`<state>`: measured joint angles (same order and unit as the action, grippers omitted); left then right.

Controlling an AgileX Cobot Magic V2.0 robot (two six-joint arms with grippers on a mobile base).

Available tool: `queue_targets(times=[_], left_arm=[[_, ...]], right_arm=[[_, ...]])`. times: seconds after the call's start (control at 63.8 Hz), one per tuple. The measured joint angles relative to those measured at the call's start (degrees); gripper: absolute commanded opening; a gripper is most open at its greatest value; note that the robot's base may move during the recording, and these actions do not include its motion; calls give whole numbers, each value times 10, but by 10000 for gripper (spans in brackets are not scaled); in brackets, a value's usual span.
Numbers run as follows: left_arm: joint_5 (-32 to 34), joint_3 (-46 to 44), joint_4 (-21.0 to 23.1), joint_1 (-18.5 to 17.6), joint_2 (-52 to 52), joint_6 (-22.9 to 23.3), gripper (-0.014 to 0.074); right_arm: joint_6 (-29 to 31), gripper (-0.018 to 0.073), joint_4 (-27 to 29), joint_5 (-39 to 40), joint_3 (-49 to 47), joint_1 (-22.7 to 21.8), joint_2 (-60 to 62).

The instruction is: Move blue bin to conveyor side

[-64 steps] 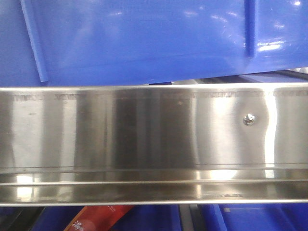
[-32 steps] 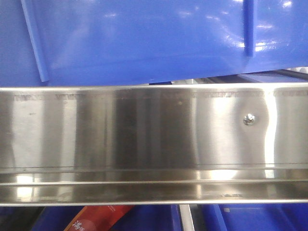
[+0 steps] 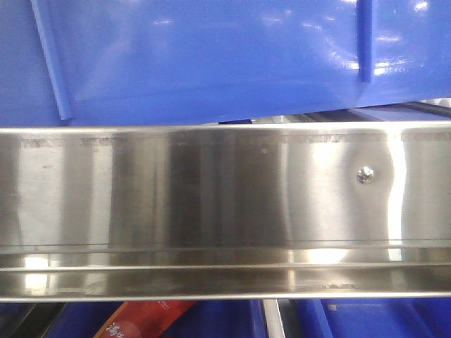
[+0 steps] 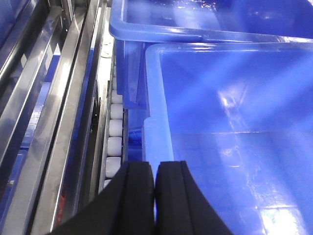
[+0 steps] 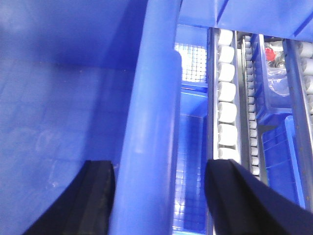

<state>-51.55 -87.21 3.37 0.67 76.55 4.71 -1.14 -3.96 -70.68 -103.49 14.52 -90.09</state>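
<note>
Though our left tool (image 4: 155, 165) is pinched shut on the rim of the blue bin (image 4: 234, 122) and our right tool (image 5: 160, 166) straddles the opposite rim, fingers apart, the bin has barely crept above the steel rail (image 3: 211, 197) this past second; we judge it still on the shelf rollers (image 4: 116, 132), conveyor unseen
</note>
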Motion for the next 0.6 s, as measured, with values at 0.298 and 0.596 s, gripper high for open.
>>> queue_targets(times=[0.298, 0.596], left_arm=[[-1, 0, 0, 0, 0, 0, 4], [-3, 0, 0, 0, 0, 0, 4]], right_arm=[[5, 297, 4, 0, 0, 0, 0], [5, 133, 11, 0, 0, 0, 0]])
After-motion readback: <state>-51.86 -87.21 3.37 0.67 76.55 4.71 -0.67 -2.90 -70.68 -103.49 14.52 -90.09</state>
